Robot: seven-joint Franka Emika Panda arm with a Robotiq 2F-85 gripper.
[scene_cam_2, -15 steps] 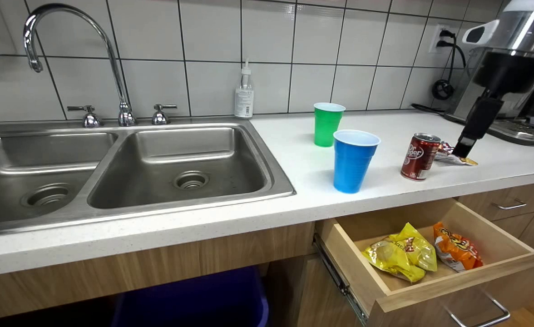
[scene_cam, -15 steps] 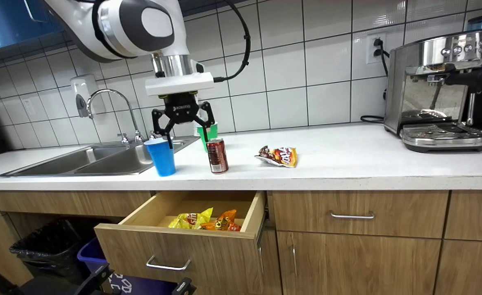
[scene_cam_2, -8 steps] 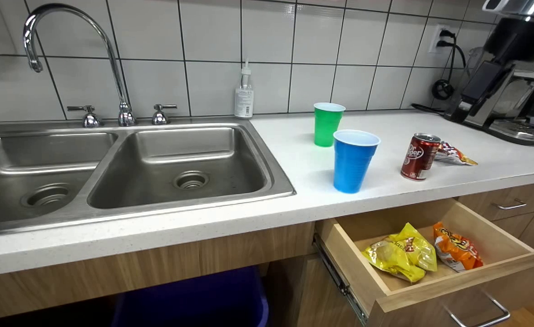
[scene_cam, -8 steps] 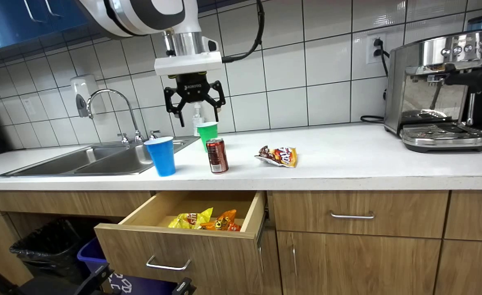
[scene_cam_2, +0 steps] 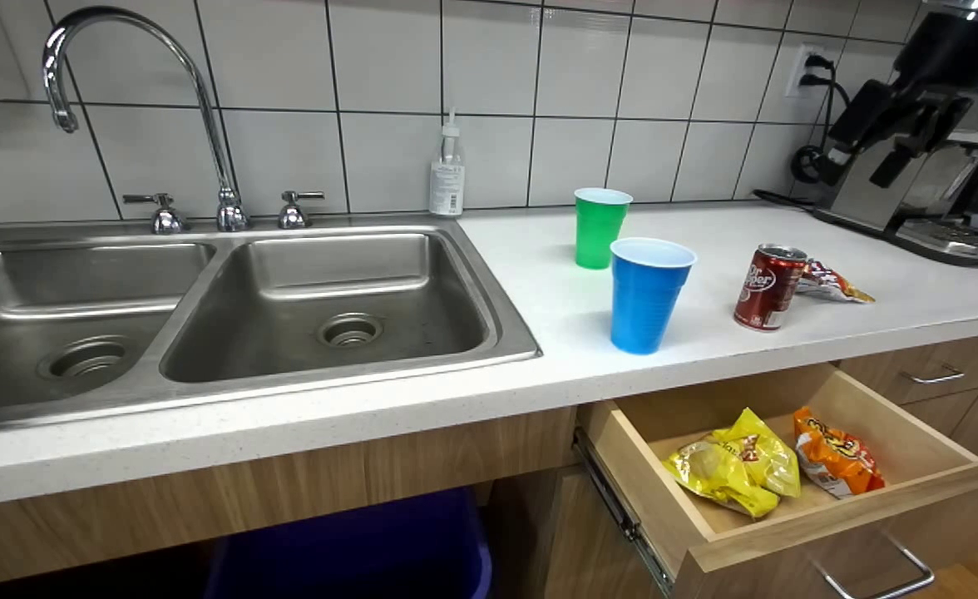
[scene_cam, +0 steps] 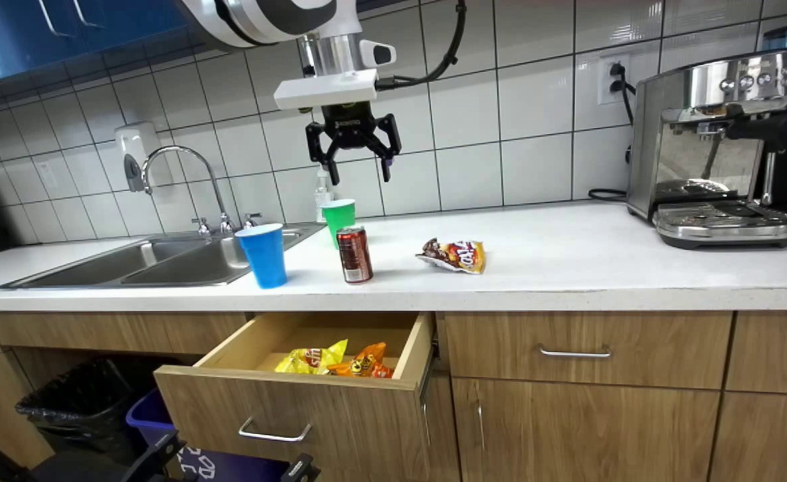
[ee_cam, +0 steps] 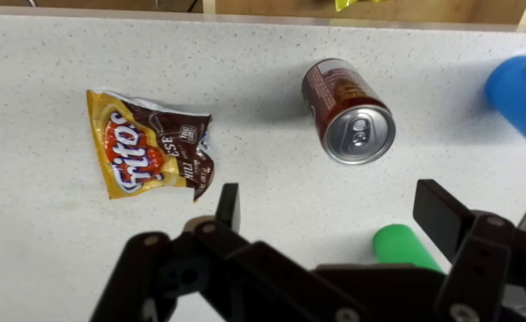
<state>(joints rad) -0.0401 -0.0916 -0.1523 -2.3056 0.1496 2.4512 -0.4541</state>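
counter: runs level along the wall; carries several loose things, some close to the front edge; could lose one to a stray sweep.
drawer: stands pulled out below that edge; could take a bump from a low swing, or catch anything falling.
gripper: hangs wide-jawed above the counter, holding and touching nothing; could clip a rim by descending off-centre.
yellow bag: lies in the drawer; could crumple under anything dropped from above.
blue cup: stands upright near the front edge; could tip from a sideways brush, being probably light.
green cup: stands upright farther back; shows partly hidden by the gripper in the wrist view, so could get bumped unseen.
orange bag: lies just beside the yellow bag; could crumple likewise.
fritos bag: lies crumpled on the counter, well apart from the blue cup; could slip or tear from a pinch at a loose corner.
red can: stands upright between the blue cup and the fritos bag, near the front edge; could topple and roll into the drawer after a nudge.
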